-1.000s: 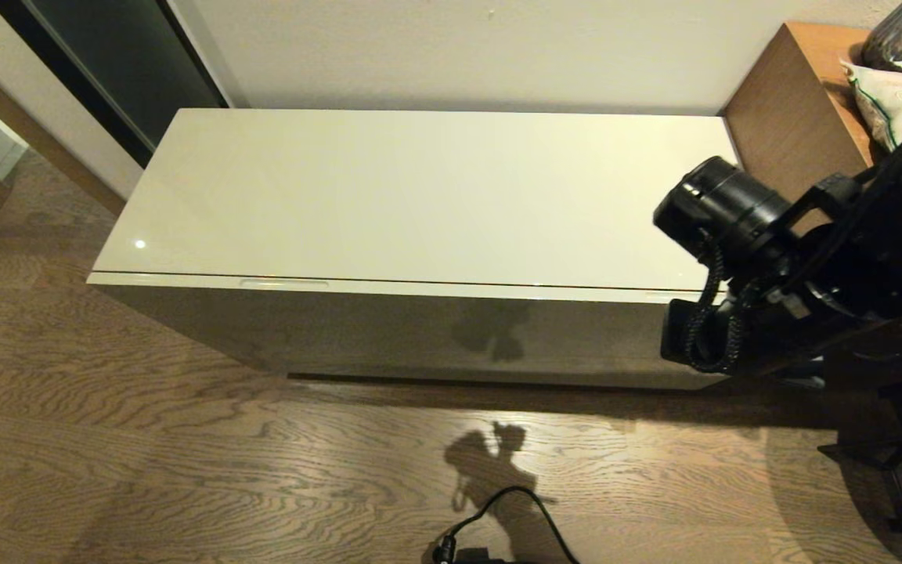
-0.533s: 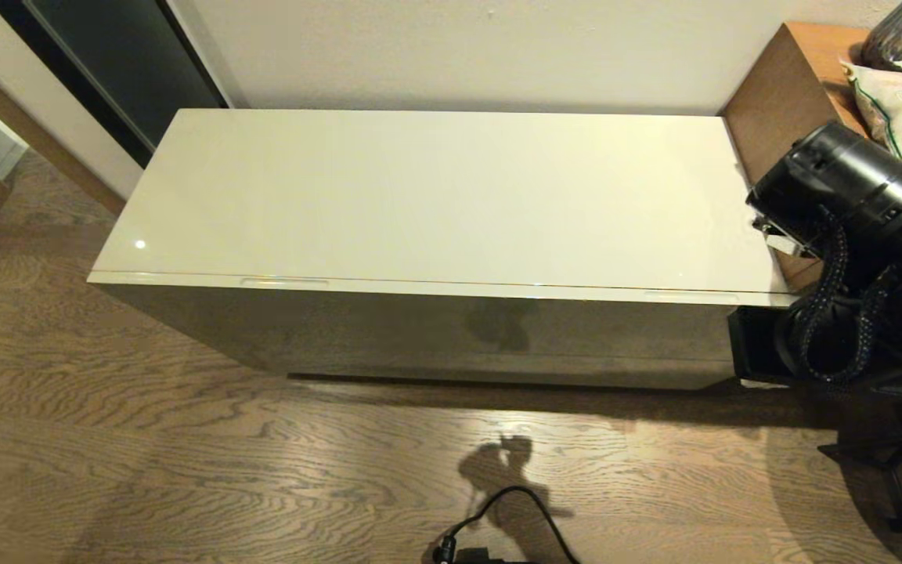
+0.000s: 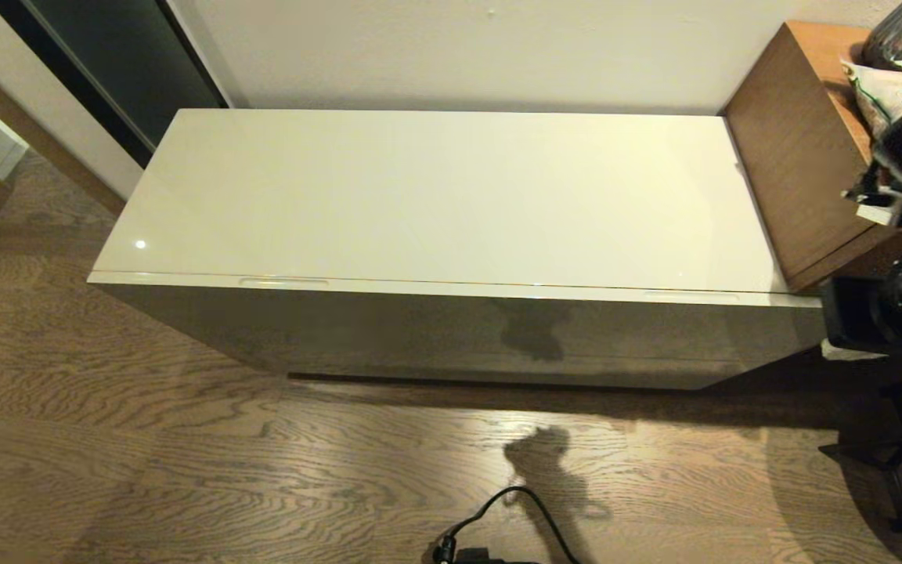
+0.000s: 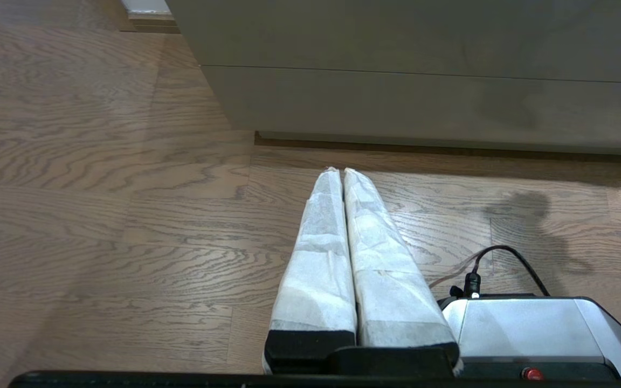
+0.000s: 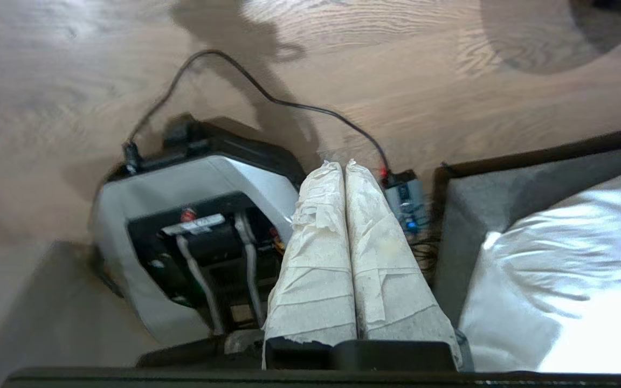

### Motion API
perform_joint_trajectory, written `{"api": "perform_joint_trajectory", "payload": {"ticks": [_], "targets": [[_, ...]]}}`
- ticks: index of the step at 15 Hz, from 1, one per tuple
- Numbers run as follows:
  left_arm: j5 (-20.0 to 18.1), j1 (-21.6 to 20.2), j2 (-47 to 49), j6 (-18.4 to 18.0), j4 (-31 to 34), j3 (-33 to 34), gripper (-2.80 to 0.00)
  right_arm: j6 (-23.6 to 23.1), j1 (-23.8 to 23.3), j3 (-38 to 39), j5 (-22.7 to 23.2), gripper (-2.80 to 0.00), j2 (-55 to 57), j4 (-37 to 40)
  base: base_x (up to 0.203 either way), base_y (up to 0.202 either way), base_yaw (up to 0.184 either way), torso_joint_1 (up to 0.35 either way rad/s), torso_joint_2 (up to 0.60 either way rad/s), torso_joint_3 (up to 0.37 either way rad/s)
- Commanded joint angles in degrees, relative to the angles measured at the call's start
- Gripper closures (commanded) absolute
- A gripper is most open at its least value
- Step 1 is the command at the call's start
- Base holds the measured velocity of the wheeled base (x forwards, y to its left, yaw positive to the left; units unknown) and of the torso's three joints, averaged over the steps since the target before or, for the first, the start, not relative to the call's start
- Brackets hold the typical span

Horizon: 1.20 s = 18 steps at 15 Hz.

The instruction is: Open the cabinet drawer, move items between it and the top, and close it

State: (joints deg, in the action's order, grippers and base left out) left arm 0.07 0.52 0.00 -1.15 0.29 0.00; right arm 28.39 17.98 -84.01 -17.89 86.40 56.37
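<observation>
The cabinet drawer (image 3: 451,333) sits flush under the top (image 3: 435,196), beside the brown wooden desk (image 3: 799,149). The right gripper (image 5: 343,164), jaws together, hangs above the robot base (image 5: 181,215); the left gripper (image 4: 340,172), jaws together, hangs low over the wood floor (image 4: 100,215).

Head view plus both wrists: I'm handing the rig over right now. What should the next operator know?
Left end effector: shut, empty, low over the floor and aimed at the cabinet front.
Right end effector: shut, empty, pointing down at the robot's base; its arm is at the far right by the desk.
Drawer: fully shut, both handle slots free.
Top: no slippers on it, and none show in any view.
Done or left: cannot tell from this moment. If the swap is still pending, open the drawer first.
</observation>
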Motion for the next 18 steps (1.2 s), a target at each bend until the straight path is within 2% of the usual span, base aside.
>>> {"api": "perform_joint_trajectory", "payload": {"ticks": [1, 4, 5, 7, 10, 12, 14, 16, 17, 18], "targets": [[0.01, 0.00, 0.00, 0.01, -0.03, 0.00, 0.00, 0.04, -3.04, 1.32, 2.23, 0.00, -4.61, 0.20, 0.000, 0.000, 0.000, 0.000, 0.00, 0.000], [0.01, 0.00, 0.00, 0.01, -0.03, 0.00, 0.00, 2.79, -2.45, 8.27, 4.97, 0.00, -11.67, -0.50, 0.000, 0.000, 0.000, 0.000, 0.00, 0.000], [0.01, 0.00, 0.00, 0.01, -0.03, 0.00, 0.00, 4.84, -1.38, 9.50, 8.05, 0.00, -13.26, -0.69, 0.000, 0.000, 0.000, 0.000, 0.00, 0.000], [0.01, 0.00, 0.00, 0.01, -0.03, 0.00, 0.00, 10.00, 0.25, 13.91, 11.29, 0.00, -15.93, -0.62, 0.000, 0.000, 0.000, 0.000, 0.00, 0.000], [0.01, 0.00, 0.00, 0.01, -0.03, 0.00, 0.00, 13.03, 1.45, 23.56, 11.98, 0.00, -26.70, -1.40, 0.000, 0.000, 0.000, 0.000, 0.00, 0.000], [0.01, 0.00, 0.00, 0.01, -0.03, 0.00, 0.00, 13.69, 1.59, 27.24, 10.07, 0.00, -36.75, -0.76, 0.000, 0.000, 0.000, 0.000, 0.00, 0.000], [0.01, 0.00, 0.00, 0.01, -0.03, 0.00, 0.00, 12.69, 1.16, 24.91, 4.98, 0.00, -46.90, 4.89, 0.000, 0.000, 0.000, 0.000, 0.00, 0.000], [0.01, -0.04, 0.00, 0.01, -0.03, 0.00, 0.00, 9.62, 0.38, 15.18, 0.84, 0.00, -52.78, 14.61, 0.000, 0.000, 0.000, 0.000, 0.00, 0.000], [0.01, 0.00, 0.00, 0.01, -0.03, 0.00, 0.00, 8.40, -0.62, 11.70, -0.12, 0.00, -55.19, 18.30, 0.000, 0.000, 0.000, 0.000, 0.00, 0.000], [0.01, -0.08, 0.00, 0.01, -0.03, 0.00, 0.00, 6.20, -3.98, 10.57, 0.19, 0.00, -57.28, 21.19, 0.000, 0.000, 0.000, 0.000, 0.00, 0.000]]}}
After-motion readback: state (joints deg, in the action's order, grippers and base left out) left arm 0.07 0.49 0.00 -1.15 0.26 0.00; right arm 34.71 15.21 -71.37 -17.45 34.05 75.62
